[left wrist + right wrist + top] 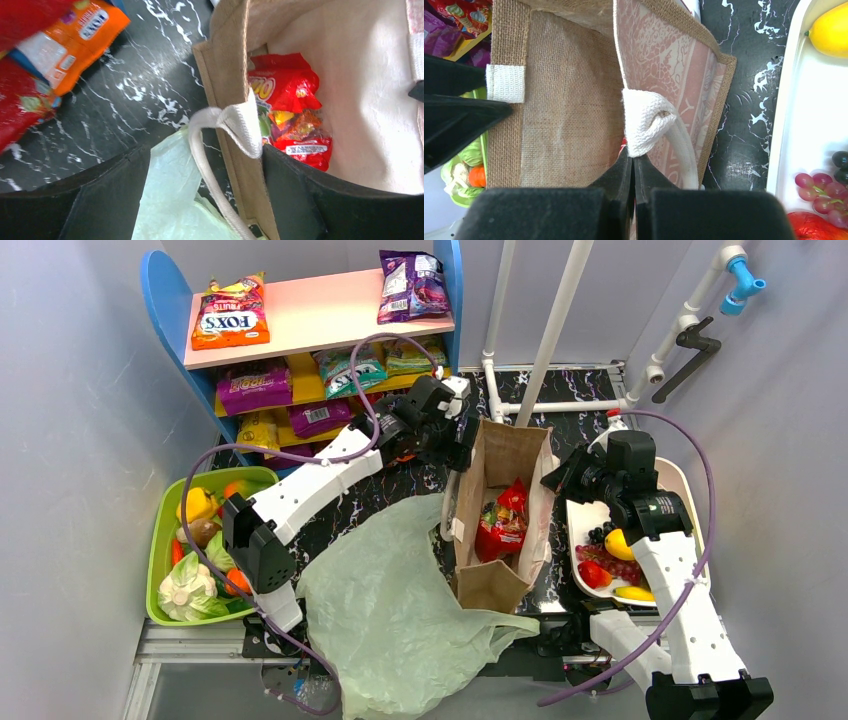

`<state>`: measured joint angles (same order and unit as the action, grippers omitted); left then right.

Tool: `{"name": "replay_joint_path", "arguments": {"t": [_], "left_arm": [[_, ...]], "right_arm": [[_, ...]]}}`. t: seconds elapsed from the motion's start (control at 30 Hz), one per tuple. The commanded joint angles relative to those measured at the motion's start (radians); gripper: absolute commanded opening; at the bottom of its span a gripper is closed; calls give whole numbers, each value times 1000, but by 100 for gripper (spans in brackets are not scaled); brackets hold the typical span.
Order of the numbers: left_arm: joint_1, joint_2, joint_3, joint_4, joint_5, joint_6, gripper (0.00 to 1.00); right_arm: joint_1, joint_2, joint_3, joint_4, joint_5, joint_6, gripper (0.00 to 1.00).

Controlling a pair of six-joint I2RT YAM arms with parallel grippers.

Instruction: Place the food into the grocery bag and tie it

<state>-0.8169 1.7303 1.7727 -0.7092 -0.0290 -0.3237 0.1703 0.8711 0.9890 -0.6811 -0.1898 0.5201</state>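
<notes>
Grocery bag (400,610): top view, lower centre, crumpled on worktop (575,430) (pale green), against jute bag (490,590).
Left pincer (205,155): left wrist view, fingers apart, astride the jute bag's wall.
Right pincer (633,165): right wrist view, together, nipping the jute bag's rim under white handle (646,122).

The orange packet (230,315) on the top shelf (320,308) reads "FOX'S" in blue on white. The red packet (287,107) inside the brown bag (225,75) shows yellow letters (partly hidden, illegible). Most remaining packet prints are unreadable.
</notes>
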Motion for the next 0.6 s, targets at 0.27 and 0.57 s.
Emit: {"name": "replay_joint_path", "arguments": {"t": [0.27, 0.57], "left_arm": [[-13, -74, -83, 94, 103, -141, 59], [-64, -50, -125, 112, 68, -181, 0]], "right_arm": [[0, -8, 8, -2, -17, -13, 1], [0, -7, 16, 6, 6, 6, 1]]}}
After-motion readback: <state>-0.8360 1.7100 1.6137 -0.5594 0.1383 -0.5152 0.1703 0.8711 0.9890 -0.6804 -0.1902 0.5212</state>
